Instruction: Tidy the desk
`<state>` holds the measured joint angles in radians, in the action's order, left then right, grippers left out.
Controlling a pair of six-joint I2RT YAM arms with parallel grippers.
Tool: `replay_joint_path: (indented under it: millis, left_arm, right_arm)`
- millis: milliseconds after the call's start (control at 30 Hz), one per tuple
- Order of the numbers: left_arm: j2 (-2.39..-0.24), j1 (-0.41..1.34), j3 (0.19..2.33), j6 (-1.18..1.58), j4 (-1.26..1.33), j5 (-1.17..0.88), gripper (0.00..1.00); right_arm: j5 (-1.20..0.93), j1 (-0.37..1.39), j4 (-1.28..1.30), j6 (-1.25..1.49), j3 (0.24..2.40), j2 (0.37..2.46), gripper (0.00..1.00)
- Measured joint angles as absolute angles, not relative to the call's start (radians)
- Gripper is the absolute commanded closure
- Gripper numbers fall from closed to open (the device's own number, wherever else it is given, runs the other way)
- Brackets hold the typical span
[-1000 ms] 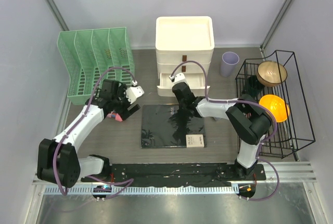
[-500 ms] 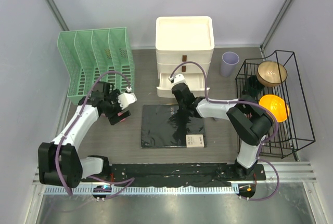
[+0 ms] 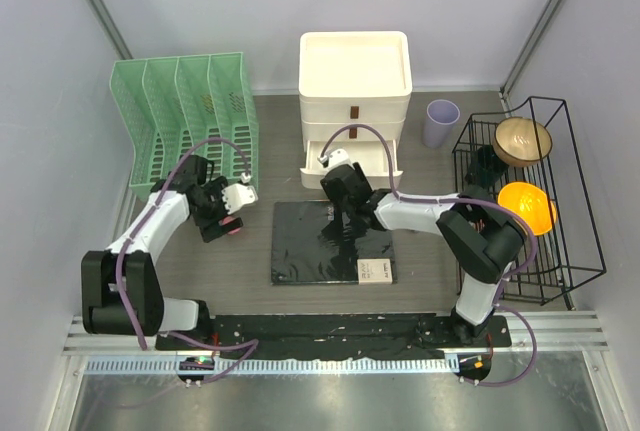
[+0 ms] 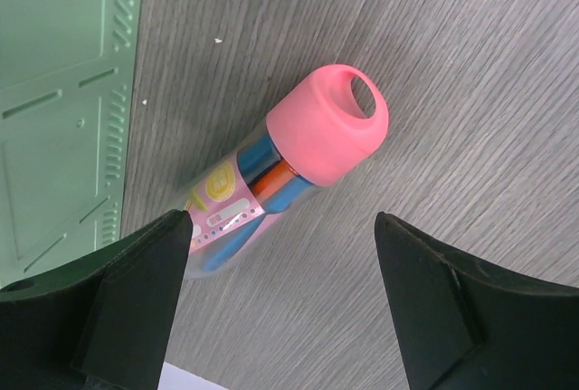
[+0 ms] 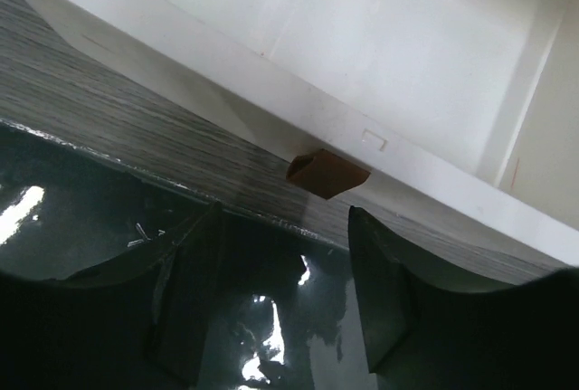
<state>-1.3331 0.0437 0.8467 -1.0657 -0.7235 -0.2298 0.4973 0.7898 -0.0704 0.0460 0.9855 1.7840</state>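
Observation:
A clear pen case with a pink cap lies on its side on the grey wood-grain desk, beside the green file rack. My left gripper hangs open just short of the case, touching nothing; from above, this left gripper sits over the pen case. My right gripper is open above the glossy black notebook, its jaws apart and empty, a little short of the brown pull tab on the white bottom drawer, which stands pulled out.
The white drawer unit stands at the back centre and the green file rack at the back left. A purple cup sits beside a black wire rack holding a bowl and an orange bowl. The black notebook lies mid-desk.
My right gripper has opened, let go of the drawer's pull tab and drawn back slightly. My left arm has swung left and nearer, settling over the pen case.

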Motion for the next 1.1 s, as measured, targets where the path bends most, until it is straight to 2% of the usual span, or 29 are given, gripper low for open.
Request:
replay_joint_path:
  millis: [133,400,500,600,700,767,800,867,900,933,1100]
  left_arm:
    - [-1.371,0.041,0.847,-1.094,-0.712,-0.216,0.15]
    - [-1.478,0.039,0.86,-1.137,-0.663,-0.19,0.17]
    - [-1.509,0.039,0.864,-1.141,-0.656,-0.184,0.22]
    - [-1.533,0.039,0.867,-1.143,-0.652,-0.183,0.33]
    - [-1.541,0.039,0.867,-1.135,-0.653,-0.183,0.49]
    - [-1.541,0.039,0.868,-1.128,-0.651,-0.184,0.64]
    - [-1.541,0.039,0.869,-1.124,-0.654,-0.187,0.76]
    - [-1.541,0.039,0.877,-1.106,-0.667,-0.2,0.87]
    - [-1.541,0.039,0.884,-1.098,-0.677,-0.212,0.96]
    - [-1.539,0.039,0.897,-1.091,-0.691,-0.231,1.0]
    - [-1.52,0.047,0.981,-1.029,-0.764,-0.324,1.0]
  right_arm:
    - [0.497,0.795,-0.056,0.046,0.986,1.784,0.3]
    - [0.484,0.795,-0.009,0.048,0.991,1.76,0.3]
    - [0.471,0.795,0.003,0.047,0.992,1.741,0.3]
    - [0.455,0.795,0.028,0.047,0.993,1.713,0.3]
    - [0.438,0.795,0.043,0.037,0.993,1.676,0.3]
    - [0.434,0.795,0.044,0.027,0.993,1.649,0.3]
    - [0.434,0.795,0.044,0.018,0.993,1.633,0.3]
    - [0.436,0.795,0.042,-0.004,0.993,1.6,0.3]
    - [0.439,0.795,0.041,-0.014,0.993,1.585,0.3]
    - [0.443,0.795,0.039,-0.027,0.993,1.567,0.3]
    - [0.462,0.788,0.025,-0.061,0.99,1.517,0.3]
